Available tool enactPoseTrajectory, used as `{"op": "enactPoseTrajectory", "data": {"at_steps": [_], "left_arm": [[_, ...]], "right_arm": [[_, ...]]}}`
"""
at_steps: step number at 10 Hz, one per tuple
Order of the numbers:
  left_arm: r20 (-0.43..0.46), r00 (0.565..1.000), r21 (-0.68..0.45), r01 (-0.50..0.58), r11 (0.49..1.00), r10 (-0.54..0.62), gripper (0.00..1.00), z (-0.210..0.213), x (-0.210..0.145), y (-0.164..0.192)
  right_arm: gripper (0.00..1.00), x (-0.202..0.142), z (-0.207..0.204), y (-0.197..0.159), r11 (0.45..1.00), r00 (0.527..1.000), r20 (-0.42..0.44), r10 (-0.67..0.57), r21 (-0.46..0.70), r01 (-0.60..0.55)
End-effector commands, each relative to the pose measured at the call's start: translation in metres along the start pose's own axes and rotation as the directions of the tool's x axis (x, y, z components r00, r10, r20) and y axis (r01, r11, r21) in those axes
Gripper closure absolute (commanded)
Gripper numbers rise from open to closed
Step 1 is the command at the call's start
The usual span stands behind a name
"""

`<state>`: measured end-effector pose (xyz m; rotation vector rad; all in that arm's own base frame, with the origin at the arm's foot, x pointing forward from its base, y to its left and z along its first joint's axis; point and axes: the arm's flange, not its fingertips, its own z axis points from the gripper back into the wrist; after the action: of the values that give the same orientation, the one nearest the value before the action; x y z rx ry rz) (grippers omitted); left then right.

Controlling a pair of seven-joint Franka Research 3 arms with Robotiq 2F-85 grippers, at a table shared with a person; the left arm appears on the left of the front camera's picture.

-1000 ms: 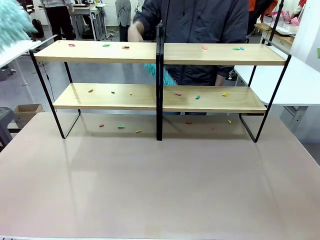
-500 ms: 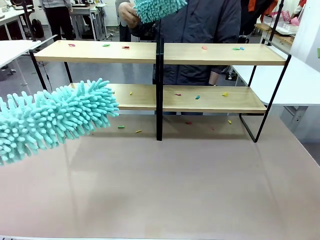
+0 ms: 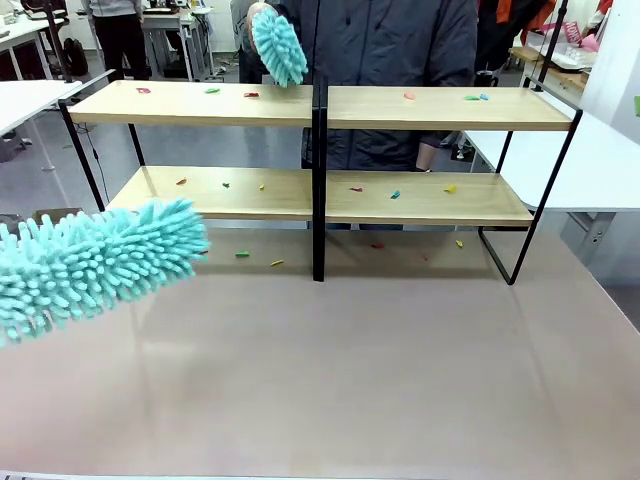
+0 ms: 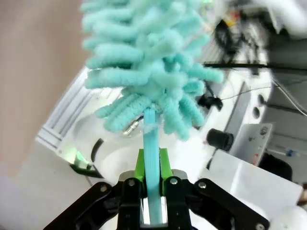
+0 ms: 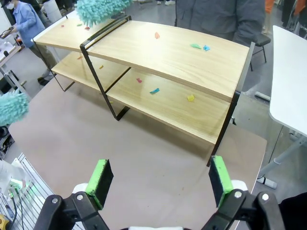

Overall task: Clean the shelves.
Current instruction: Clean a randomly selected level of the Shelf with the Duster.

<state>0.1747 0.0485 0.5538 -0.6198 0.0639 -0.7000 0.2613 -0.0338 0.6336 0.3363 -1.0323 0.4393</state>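
Barely begun: coloured scraps (image 3: 395,194) lay across the boards of the shelves (image 3: 430,110), at twelve o'clock on the surface (image 3: 350,380). My left fingers (image 4: 139,165) pinched a teal duster (image 3: 90,265) at nine o'clock, short of the rack. Right fingers (image 5: 102,178) spread, empty.
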Motion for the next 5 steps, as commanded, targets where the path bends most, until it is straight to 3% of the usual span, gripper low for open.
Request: {"op": "enactPoseTrajectory", "data": {"at_steps": [1, 4, 5], "left_arm": [[0.07, 0.969, 0.055, -0.242, 0.969, 0.238, 0.88, -0.013, 0.004, 0.03], [0.262, 0.879, 0.162, -0.447, 0.88, 0.398, 0.88, -0.032, 0.022, 0.062], [0.261, 0.873, 0.165, -0.46, 0.872, 0.411, 0.88, -0.029, 0.021, 0.067]], "right_arm": [[0.0, 0.0, -0.001, 0.0, 1.0, 1.0, 0.002, -0.001, 0.003, 0.001], [0.0, 0.0, -0.001, 0.0, 1.0, 1.0, 0.002, -0.001, 0.003, 0.001], [0.0, 0.0, -0.001, 0.0, 1.0, 1.0, 0.002, -0.001, 0.003, 0.001]]}}
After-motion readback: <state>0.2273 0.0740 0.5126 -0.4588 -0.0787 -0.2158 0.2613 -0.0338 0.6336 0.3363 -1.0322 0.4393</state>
